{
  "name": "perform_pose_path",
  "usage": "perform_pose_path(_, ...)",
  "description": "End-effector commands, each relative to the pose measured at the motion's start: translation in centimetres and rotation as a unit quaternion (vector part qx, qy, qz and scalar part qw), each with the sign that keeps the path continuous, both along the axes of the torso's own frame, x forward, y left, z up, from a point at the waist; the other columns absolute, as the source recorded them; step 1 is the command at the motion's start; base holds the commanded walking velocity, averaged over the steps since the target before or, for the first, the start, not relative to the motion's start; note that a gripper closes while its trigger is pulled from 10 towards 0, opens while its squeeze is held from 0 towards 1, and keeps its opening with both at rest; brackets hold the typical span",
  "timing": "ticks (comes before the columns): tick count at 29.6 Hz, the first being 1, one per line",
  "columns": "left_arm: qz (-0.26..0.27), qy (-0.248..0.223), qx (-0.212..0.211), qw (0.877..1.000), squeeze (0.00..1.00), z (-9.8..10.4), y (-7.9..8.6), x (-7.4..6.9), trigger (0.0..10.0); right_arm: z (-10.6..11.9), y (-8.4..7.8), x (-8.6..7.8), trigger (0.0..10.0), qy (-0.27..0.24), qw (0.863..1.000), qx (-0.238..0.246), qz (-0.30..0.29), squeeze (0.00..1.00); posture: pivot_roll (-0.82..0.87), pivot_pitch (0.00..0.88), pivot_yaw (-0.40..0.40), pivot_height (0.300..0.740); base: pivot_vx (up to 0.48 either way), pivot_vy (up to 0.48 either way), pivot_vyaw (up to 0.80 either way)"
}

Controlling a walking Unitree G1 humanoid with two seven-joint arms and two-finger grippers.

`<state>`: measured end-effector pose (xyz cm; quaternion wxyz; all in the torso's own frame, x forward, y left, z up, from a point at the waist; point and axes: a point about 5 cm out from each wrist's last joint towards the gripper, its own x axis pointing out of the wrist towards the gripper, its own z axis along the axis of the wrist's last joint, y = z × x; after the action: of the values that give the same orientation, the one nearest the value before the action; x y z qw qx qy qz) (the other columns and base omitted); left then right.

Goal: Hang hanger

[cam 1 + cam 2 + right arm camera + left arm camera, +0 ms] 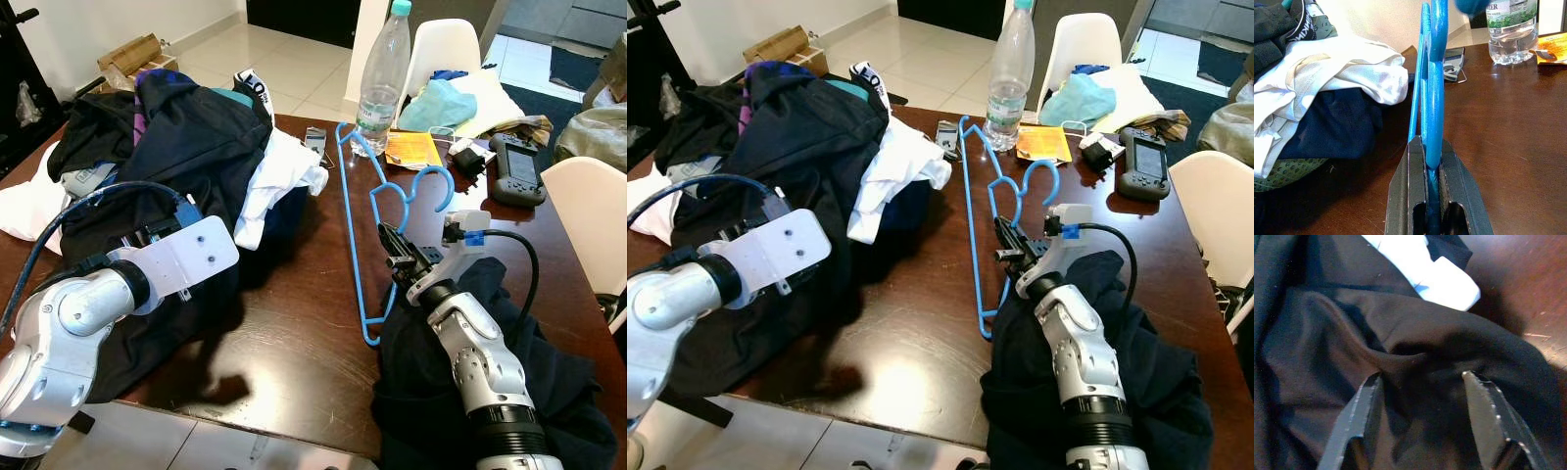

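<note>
Two grippers: both at work over the dark wooden table.
Right gripper: fingers clamped tight on the blue plastic hanger, gripping its shoulder just below the hook; the right wrist view shows the blue bar pinched between the two black fingers.
Hanger position: held up off the table between the clothes pile and the right arm, hook curling toward the far right side, long bar running from near the water bottle back toward the near edge.
Left gripper: fingers spread apart, pressed down into black fabric of the clothes pile; nothing pinched between them.
Clothes pile: dark garments heaped on the left half of the table, white garment hanging off its right side.
Right forearm: rests over a second dark garment at the near right corner.
Far end of table: orange packet, black handheld device.
Chairs: white chair at the right side.
</note>
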<state>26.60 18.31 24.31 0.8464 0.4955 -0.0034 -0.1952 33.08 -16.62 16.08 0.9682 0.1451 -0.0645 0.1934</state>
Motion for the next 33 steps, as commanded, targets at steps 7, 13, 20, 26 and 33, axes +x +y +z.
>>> perform_pose_path(7, 0.012, -0.003, 0.016, 1.000, 0.00, -0.1, 0.3, 0.0, 0.0, -1.9, -0.4, -0.4, 10.0, 0.039, 0.999, -0.009, -0.007, 0.00, 0.24, 0.178, -0.027, 0.740, 0.000, 0.000, 0.00)
perform_pose_path(13, 0.017, -0.003, 0.015, 1.000, 0.00, -0.2, 0.4, 0.0, 0.0, -1.9, -0.5, -0.4, 10.0, 0.039, 0.999, -0.010, -0.008, 0.00, 0.24, 0.180, -0.028, 0.740, 0.000, 0.000, 0.00)
perform_pose_path(20, 0.008, -0.026, -0.082, 0.996, 0.00, 1.8, -0.3, 0.9, 0.0, -2.0, -0.4, -0.4, 10.0, 0.040, 0.999, -0.010, -0.009, 0.00, 0.24, 0.176, -0.032, 0.740, 0.000, 0.000, 0.00)
perform_pose_path(26, -0.086, -0.076, -0.250, 0.961, 0.00, 9.0, -1.2, 2.2, 0.0, -1.9, -0.1, -0.1, 10.0, 0.039, 0.999, -0.007, -0.007, 0.00, 0.25, 0.152, -0.034, 0.740, 0.000, 0.000, 0.00)
perform_pose_path(33, -0.169, -0.130, -0.331, 0.919, 0.00, 15.8, -1.4, 2.2, 0.0, -1.7, 0.4, 0.4, 10.0, 0.034, 0.999, -0.001, -0.006, 0.00, 0.25, 0.136, -0.029, 0.740, 0.000, 0.000, 0.00)
